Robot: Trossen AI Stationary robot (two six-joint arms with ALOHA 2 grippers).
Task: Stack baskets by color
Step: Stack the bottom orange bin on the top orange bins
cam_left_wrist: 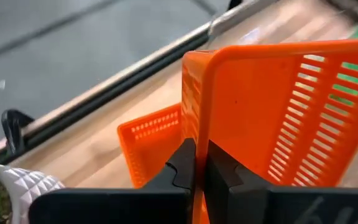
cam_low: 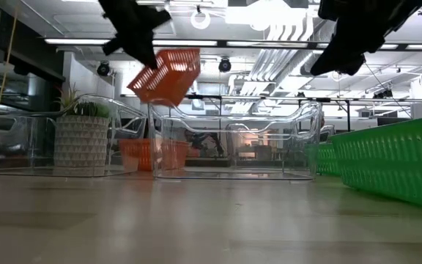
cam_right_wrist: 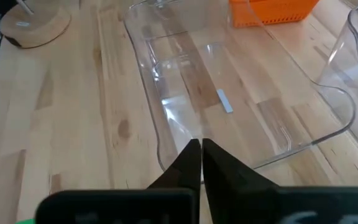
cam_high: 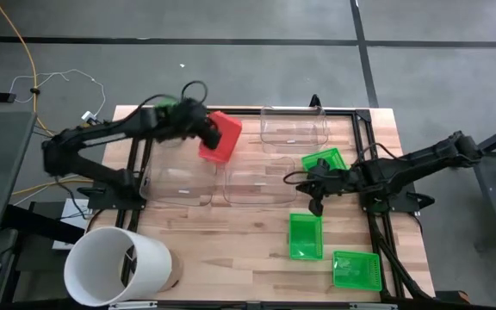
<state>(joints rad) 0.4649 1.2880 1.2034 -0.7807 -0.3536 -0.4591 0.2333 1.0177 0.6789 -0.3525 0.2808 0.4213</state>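
Observation:
My left gripper (cam_high: 203, 129) is shut on a red basket (cam_high: 222, 133) and holds it in the air over the table's far left part; the low view shows that basket (cam_low: 168, 73) tilted, well above the table. A second red basket (cam_left_wrist: 149, 146) rests on its bottom on the wood below it. My right gripper (cam_high: 317, 194) hangs shut and empty above the near rim of a clear basket (cam_right_wrist: 229, 93), high over the table in the low view (cam_low: 341, 59). Three green baskets (cam_high: 324, 161) (cam_high: 306, 235) (cam_high: 356, 269) lie on the table's right part. My left gripper pinches one side wall of the red basket (cam_left_wrist: 197, 127), close to a corner, between its two fingers (cam_left_wrist: 182, 165). The wall stands edge-on between them. The basket is lifted clear and hangs tilted beyond the fingers, its mesh wall (cam_left_wrist: 316, 124) facing the wrist camera.
Three clear baskets (cam_high: 294, 127) (cam_high: 179, 181) (cam_high: 257, 181) stand in the table's middle and far part. A lamp with a big white shade stands at the near left corner. A small plant in a white pot (cam_low: 80, 143) stands at the left. Bare wood lies along the near edge (cam_high: 231, 250).

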